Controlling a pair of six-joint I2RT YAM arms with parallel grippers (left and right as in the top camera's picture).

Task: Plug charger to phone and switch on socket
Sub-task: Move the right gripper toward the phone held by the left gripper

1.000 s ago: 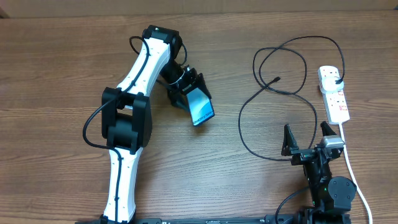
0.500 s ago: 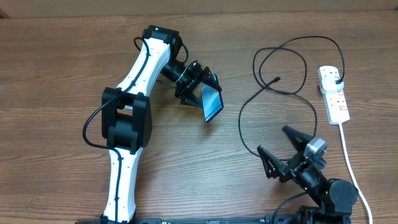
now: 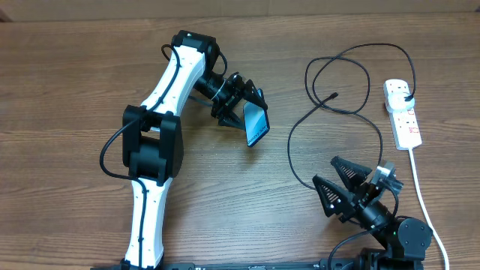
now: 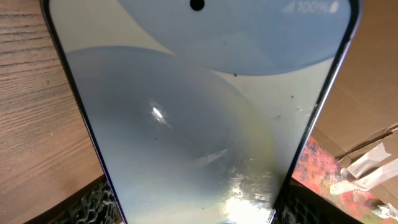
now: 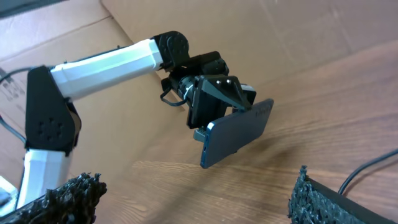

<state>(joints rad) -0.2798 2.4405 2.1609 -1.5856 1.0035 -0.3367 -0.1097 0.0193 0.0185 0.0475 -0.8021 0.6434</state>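
The phone (image 3: 256,125) is lifted off the table, tilted on edge, with my left gripper (image 3: 246,111) shut on its sides. In the left wrist view its pale blue screen (image 4: 199,106) fills the frame between the dark fingers (image 4: 93,205). The right wrist view shows the phone's dark back (image 5: 239,130) above the wood. My right gripper (image 3: 324,171) stands wide open at the near right, pointing left, with nothing in it. The charger (image 3: 300,150) lies in loops, its connector tip (image 3: 334,95) free on the table and its plug in the socket (image 3: 403,116).
The socket's thick white cord (image 3: 420,196) runs down the right side past my right arm. The left arm (image 3: 154,142) stretches up the table's left half. Cardboard walls (image 5: 261,31) stand behind the table. A loop of black cable (image 5: 367,169) lies close to the right fingers.
My left gripper has turned the phone and carried it a little to the right. My right gripper has swung round from pointing away to pointing left, still wide open.
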